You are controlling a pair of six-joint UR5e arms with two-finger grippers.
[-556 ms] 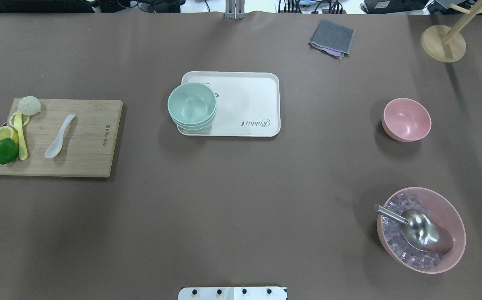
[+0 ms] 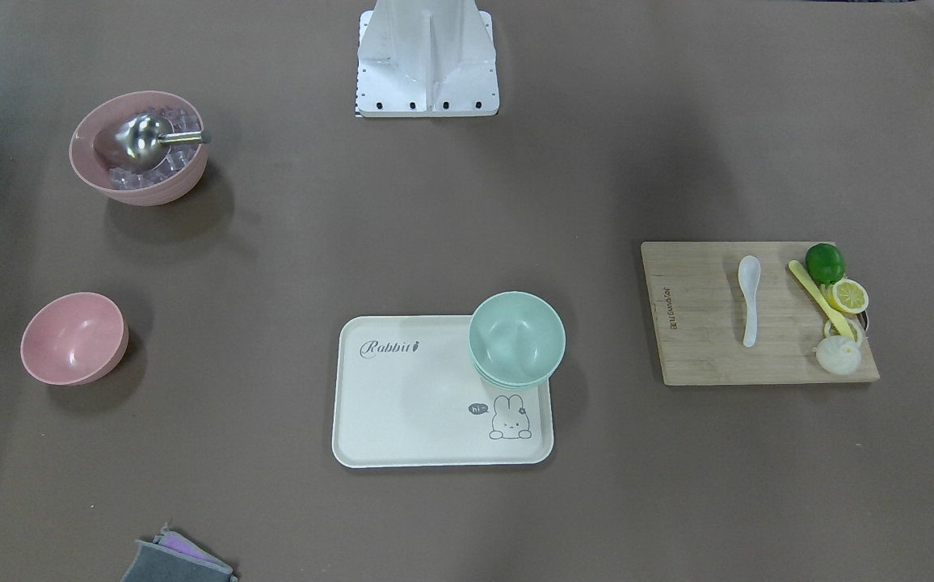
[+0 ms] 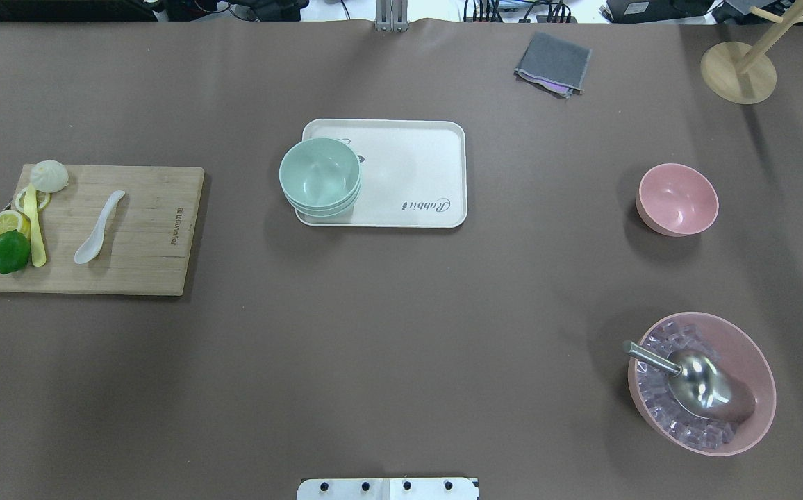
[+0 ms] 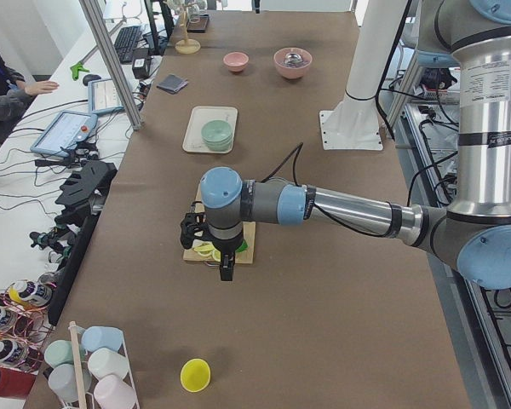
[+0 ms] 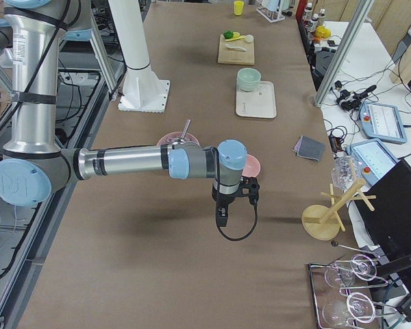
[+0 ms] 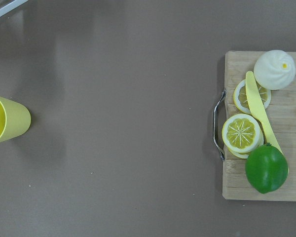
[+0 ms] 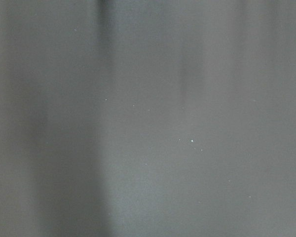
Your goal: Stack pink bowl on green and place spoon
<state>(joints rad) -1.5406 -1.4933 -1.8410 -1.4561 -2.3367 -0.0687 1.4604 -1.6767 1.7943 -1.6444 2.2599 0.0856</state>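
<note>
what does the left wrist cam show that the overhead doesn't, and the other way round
Only the left wrist view: a yellow cup standing on the table, apart from the cutting board.
Only the overhead view: the white spoon on the board, the green bowls on the tray, the pink bowl and the ice bowl.
Both: the cutting board's end with the lime, lemon slices, bun and yellow knife.

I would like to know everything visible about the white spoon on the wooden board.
The white spoon is a short soup spoon, milky white, perhaps plastic or ceramic, with a slightly curved handle. It lies flat near the middle of the wooden cutting board, bowl end toward the robot, handle away. Only the board touches it; the yellow knife lies apart beside it.
</note>
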